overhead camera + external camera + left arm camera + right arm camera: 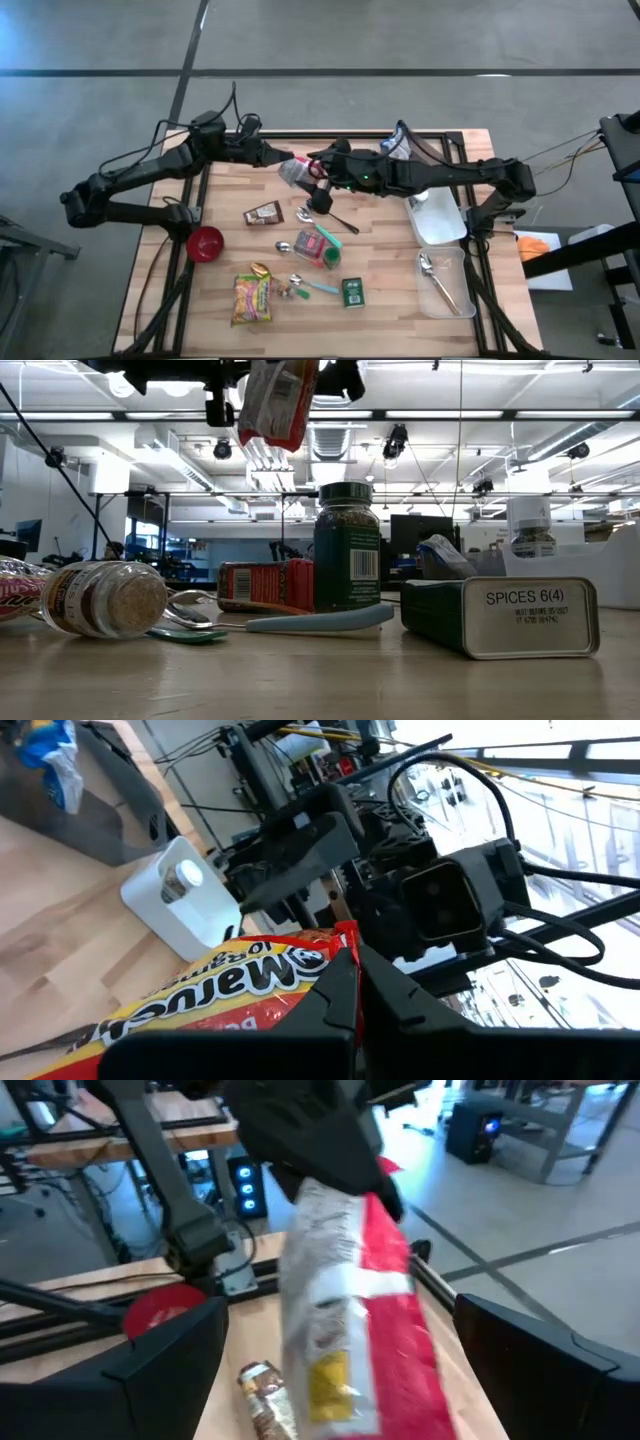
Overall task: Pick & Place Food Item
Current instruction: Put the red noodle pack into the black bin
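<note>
Left gripper [285, 160] is clamping the noodle packet [297, 171] aloft, its long axis hanging down; right gripper [318, 172] is flanking it, fingers spread, not gripping.

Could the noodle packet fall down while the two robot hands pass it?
Maybe. The left gripper pinches only the edge of the noodle packet, which hangs in the air. The right gripper is open around it, not yet gripping. If the left lets go too soon, it could drop onto the jar and spoon below. The two grippers are also very close and might bump.
</note>
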